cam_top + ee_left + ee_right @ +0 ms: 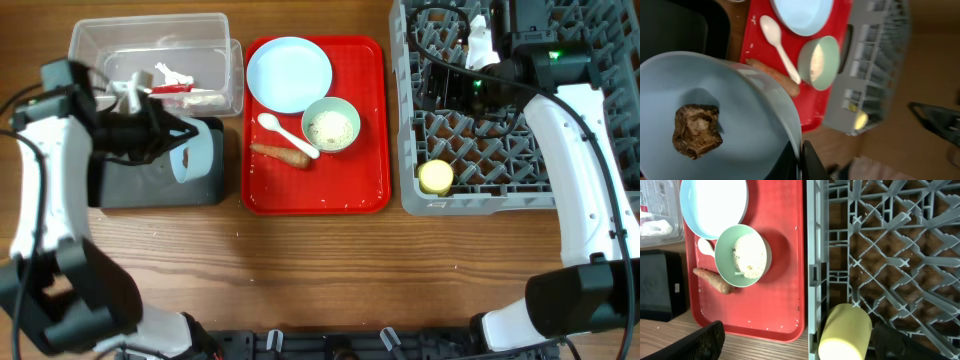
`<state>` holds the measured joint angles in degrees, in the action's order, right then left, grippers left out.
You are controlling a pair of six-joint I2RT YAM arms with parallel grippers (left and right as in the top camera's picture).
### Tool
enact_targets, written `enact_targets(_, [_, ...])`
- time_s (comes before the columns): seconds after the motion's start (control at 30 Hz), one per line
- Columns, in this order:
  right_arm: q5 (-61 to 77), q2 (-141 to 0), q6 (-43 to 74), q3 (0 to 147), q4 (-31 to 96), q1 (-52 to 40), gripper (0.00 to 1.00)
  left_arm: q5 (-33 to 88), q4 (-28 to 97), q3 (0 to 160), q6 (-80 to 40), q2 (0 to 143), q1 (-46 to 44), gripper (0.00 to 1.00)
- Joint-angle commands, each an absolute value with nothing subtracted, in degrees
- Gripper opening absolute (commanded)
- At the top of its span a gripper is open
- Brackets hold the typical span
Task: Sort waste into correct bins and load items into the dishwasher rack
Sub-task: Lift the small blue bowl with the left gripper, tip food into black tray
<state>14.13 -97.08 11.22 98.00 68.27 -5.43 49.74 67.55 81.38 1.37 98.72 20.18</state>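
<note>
- The left hand (pixel 801 159) is pinched together on the rim of the pale blue bowl (pixel 725 100), with one finger inside the wall and one outside.
- The small brown lump (pixel 696 131) sits on the bowl's inner surface, well across the bowl from the pinched rim. It has not yet dropped out.
- From overhead, the bowl is tipped on its side just beyond the hand. It hangs above the black tray (pixel 150 185), near the end of the tray closest to the red tray (pixel 370 120).
- My judgement is that the coming move turns on this: the lump must slide out of the bowl's mouth and land inside the tray below, so the bowl needs more tilt.
- The right hand (pixel 807 344) is spread wide with nothing between its fingers. It hovers over the dishwasher rack (pixel 890 255), with the yellow cup (pixel 845 332) standing upside down just beside it.
- The right hand is well apart from the bowl, so the left hand is the nearer one.
- Between the two hands, the carrot piece (pixel 282 153) lies slantwise on the red tray, nearly parallel to the white spoon (pixel 285 132).
- The left wrist view shows the lump most plainly; the overhead view also shows it, inside the tipped bowl.
- Only the overhead view shows the clear tub (pixel 90 35) whole.
- The right wrist view shows the rice in the mint-green bowl (pixel 745 255) most plainly.
</note>
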Motion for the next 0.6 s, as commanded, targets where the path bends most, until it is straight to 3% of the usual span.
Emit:
enact_targets(0.0, [14.9, -96.2, 10.4, 98.9, 68.2, -5.4, 0.96, 67.9, 69.3, 81.6, 13.1, 105.6, 26.3, 0.04])
enact_targets(0.2, [14.9, -96.2, 10.4, 98.9, 68.2, -5.4, 0.96, 80.6, 72.2, 81.6, 16.5, 115.1, 31.4, 0.04])
enact_targets(0.57, [14.9, -96.2, 9.8, 98.9, 68.2, -5.4, 0.96, 89.1, 78.3, 81.6, 16.3, 117.0, 31.8, 0.04])
